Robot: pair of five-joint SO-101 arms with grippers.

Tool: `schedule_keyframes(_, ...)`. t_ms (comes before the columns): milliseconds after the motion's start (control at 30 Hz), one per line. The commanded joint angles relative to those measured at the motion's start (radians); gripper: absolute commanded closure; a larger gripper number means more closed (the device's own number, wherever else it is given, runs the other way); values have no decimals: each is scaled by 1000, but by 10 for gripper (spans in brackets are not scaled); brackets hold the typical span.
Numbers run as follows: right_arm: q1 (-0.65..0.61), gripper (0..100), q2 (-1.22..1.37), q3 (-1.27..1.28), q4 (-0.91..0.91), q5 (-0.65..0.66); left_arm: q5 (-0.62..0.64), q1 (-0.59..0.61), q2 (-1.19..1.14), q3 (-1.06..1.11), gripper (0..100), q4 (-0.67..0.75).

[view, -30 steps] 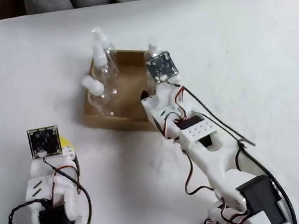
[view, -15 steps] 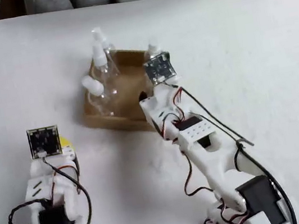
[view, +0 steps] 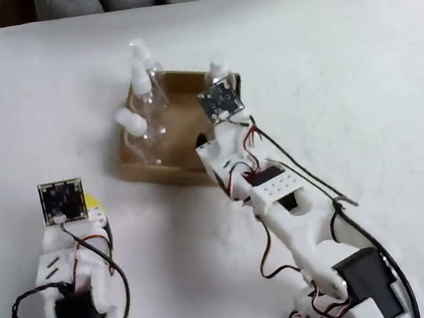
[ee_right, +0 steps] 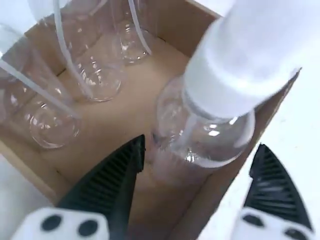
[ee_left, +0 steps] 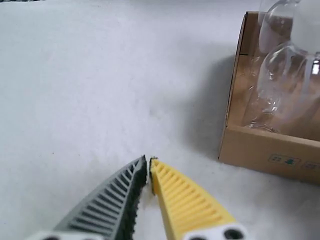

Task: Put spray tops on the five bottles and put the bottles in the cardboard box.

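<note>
Fingers of the right gripper (ee_right: 200, 150) stood wide either side of a bottle (ee_right: 235, 70) in the cardboard box (ee_right: 30, 155), other bottles (ee_right: 95, 75) close beside it. The left gripper (ee_left: 148, 161) had its fingers pressed together over the bench (ee_left: 75, 100).

A cardboard box (view: 161, 171) sits on the table (view: 342, 66), a little left of its middle. Three bottles (view: 144, 109) stand close together in the box's left half. A fourth bottle (ee_right: 210, 135) stands against the right wall, between the spread fingers of the right gripper (ee_right: 200, 147). The left gripper (ee_left: 148, 161), fingers together, hangs over the table near the front left, well apart from the box.
</note>
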State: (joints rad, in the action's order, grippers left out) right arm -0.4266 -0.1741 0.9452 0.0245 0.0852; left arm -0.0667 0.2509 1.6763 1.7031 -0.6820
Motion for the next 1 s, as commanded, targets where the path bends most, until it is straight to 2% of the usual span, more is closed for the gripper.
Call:
schedule_keyframes(0,5,715,-18,-25,-5,12,-8,10,13,-3,979,-12)
schedule_keyframes(367,2,715,-73,-18,-5,11,-8,8,12,-3,979,-12)
schedule_keyframes(767,5,721,-456,221,-2,21,-9,8,8,-3,979,-12)
schedule_keyframes(967,10,875,-680,293,191,84,-9,5,7,-3,979,-17)
